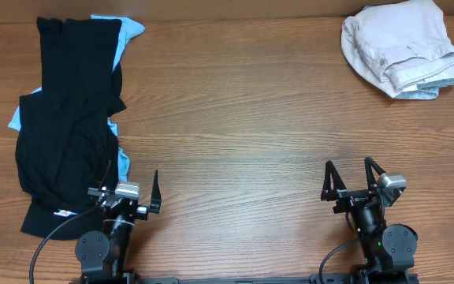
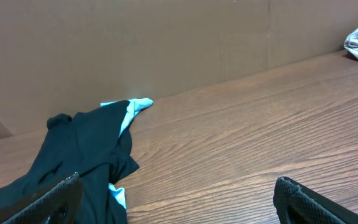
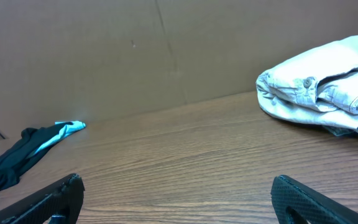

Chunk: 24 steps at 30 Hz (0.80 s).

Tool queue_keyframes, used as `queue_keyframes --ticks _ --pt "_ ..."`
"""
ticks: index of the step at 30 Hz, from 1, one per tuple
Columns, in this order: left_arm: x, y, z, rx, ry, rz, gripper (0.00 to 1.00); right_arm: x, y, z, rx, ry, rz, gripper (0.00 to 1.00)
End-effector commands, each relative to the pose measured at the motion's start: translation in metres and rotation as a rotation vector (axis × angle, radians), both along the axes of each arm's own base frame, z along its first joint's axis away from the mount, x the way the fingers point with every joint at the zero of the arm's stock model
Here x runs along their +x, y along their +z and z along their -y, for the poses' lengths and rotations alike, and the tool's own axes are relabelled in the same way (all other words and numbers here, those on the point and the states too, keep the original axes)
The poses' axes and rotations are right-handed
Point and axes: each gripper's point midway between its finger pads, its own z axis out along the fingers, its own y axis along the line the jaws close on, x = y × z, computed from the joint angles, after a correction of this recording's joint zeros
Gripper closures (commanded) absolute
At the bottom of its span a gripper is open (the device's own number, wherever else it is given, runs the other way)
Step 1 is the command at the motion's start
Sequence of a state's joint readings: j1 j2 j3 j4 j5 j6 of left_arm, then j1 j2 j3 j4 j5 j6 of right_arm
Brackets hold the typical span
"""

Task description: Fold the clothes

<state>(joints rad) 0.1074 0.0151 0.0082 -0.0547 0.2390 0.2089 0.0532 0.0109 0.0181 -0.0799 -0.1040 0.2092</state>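
Note:
A black garment point(image 1: 69, 118) lies crumpled along the left side of the table, over a light blue one point(image 1: 129, 31) whose edges stick out. Both show in the left wrist view point(image 2: 73, 155) and far left in the right wrist view point(image 3: 17, 155). A folded pale grey-white garment point(image 1: 400, 47) sits at the far right corner; it shows in the right wrist view point(image 3: 328, 87). My left gripper point(image 1: 139, 189) is open and empty at the near edge, its left finger by the black cloth. My right gripper point(image 1: 351, 180) is open and empty over bare wood at the near right.
The wooden table point(image 1: 235, 118) lies between the two clothes piles. A brown cardboard wall point(image 2: 166, 43) stands along the far edge. The arm bases sit at the near edge, with a black cable point(image 1: 50, 241) by the left base.

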Motion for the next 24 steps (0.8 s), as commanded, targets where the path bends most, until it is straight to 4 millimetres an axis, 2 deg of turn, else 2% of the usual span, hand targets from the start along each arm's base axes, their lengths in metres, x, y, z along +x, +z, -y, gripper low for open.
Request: queue_keyframes --ticks 1,19,24 --pt "0.0 0.0007 -0.0038 -0.013 0.019 0.005 0.0 0.0004 -0.0021 0.0017 0.001 -0.009 0.002 0.0" --pt "0.0 0.0009 -0.004 -0.01 0.02 0.006 0.0 0.0004 -0.0018 0.0018 0.001 -0.009 0.003 0.0" --pt "0.0001 0.001 -0.0044 0.067 0.018 0.017 0.0 0.0004 -0.0018 0.0017 0.001 -0.009 0.003 0.0"
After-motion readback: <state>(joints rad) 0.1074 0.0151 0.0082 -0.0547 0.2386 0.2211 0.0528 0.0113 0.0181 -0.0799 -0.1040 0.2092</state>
